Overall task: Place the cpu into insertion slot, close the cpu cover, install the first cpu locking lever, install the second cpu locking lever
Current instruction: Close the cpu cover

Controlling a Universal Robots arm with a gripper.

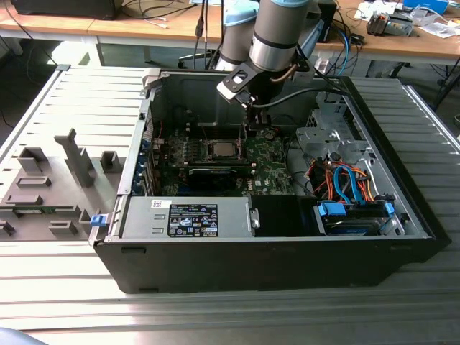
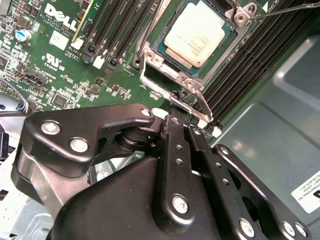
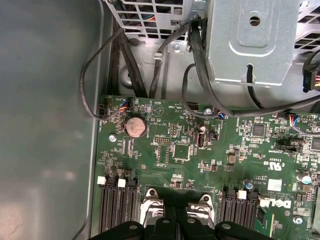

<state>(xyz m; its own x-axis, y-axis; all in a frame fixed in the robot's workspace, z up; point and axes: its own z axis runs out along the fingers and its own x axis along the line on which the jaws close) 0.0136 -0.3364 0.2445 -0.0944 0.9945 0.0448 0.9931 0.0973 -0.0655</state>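
Observation:
The cpu (image 2: 197, 32), a small square chip with a silver top, lies flat in the insertion slot, which hides the contact field. The silvery cpu cover (image 2: 167, 80) stands open on its hinge beside it. A thin wire locking lever (image 2: 285, 9) runs past one corner of the socket, and another lever (image 2: 146, 27) runs along the opposite side. My gripper (image 2: 176, 102) is shut, its tips at the cover's near edge tab with nothing visibly between them. In the exterior view the gripper (image 1: 253, 129) reaches down into the case just right of the cpu (image 1: 219, 149).
Long memory slots (image 2: 120, 25) flank the socket. A black graphics card (image 1: 215, 175) lies in front of it, with the power supply (image 1: 187, 215) nearer still. A metal drive cage (image 1: 327, 136) and coloured cables (image 1: 345, 180) fill the exterior view's right. Black cables (image 3: 200, 65) hang over the board.

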